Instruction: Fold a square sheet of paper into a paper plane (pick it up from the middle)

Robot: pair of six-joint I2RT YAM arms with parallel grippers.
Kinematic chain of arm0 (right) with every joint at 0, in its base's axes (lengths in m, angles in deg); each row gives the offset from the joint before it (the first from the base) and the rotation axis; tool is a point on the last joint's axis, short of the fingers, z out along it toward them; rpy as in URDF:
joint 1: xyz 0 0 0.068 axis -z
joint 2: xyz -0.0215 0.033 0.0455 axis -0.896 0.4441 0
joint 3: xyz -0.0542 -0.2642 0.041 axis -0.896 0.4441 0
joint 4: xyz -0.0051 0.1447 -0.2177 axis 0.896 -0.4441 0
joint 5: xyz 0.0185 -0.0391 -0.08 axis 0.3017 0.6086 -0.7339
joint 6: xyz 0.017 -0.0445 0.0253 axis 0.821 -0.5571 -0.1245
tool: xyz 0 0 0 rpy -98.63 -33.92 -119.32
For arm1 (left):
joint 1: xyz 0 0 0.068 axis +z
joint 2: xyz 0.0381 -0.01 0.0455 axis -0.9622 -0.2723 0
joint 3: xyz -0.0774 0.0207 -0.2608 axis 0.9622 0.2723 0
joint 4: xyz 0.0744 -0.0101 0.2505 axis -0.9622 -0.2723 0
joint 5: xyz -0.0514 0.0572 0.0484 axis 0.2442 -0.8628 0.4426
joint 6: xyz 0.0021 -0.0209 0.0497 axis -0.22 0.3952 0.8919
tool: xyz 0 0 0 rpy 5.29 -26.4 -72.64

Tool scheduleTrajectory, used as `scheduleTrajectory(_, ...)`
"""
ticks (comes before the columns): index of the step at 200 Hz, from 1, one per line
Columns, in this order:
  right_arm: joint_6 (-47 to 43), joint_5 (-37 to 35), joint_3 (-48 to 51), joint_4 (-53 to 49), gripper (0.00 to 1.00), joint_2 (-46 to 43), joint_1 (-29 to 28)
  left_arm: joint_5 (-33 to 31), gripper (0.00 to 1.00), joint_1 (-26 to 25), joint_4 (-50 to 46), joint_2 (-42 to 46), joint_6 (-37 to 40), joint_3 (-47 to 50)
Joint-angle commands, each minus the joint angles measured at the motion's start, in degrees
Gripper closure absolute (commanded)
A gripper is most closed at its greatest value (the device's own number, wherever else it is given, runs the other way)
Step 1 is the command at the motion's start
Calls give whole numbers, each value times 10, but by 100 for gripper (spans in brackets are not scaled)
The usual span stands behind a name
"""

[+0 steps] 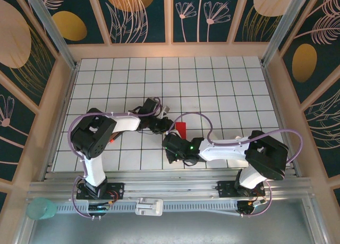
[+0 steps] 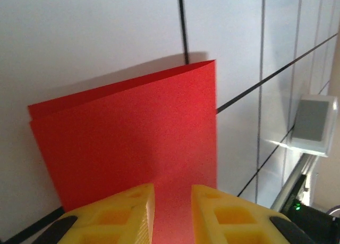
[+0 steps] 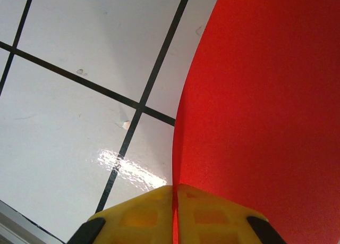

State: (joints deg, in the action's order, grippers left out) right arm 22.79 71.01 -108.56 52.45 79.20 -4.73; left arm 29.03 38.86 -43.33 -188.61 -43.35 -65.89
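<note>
Top view, left to right. A pale green, see-through cup (image 1: 41,208) stands on the metal rail (image 1: 180,190) at the near left corner; its contents cannot be made out. The left arm (image 1: 98,140) reaches right, across the white gridded table (image 1: 212,84), toward the centre. The square sheet of paper (image 1: 182,129), bright red, sits at the centre of the table between the two wrists. The right arm (image 1: 249,151) reaches left to meet it.

Left wrist view. The left gripper (image 2: 172,193) has its yellow fingers (image 2: 127,212) a little apart. The red sheet (image 2: 133,132) shows through the narrow gap and spreads beyond the tips. It is folded double: two layers part slightly along its top edge. It casts a shadow on the table behind. Whether the fingers touch the sheet cannot be told.

Right wrist view. The right gripper (image 3: 174,193) has its yellow fingers (image 3: 133,217) pressed together, clamped on the edge of the red sheet (image 3: 265,122). The sheet rises from between them, bows to the right, and is lifted off the tiles.
</note>
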Motion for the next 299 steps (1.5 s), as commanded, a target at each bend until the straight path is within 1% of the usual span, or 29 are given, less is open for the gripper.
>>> scheduleTrajectory(1,-10,5,5,22,89,1,2,-14,74,-1,-37,-15,30,-11)
scheduleTrajectory(57,-20,21,19,38,85,-10,7,-21,75,0,-47,-31,42,-12)
scheduleTrajectory(142,-29,25,39,48,79,-36,14,-26,77,-1,-49,-38,47,-11)
scheduleTrajectory(299,-30,54,59,82,78,-57,39,-28,79,-1,-46,-38,47,-8)
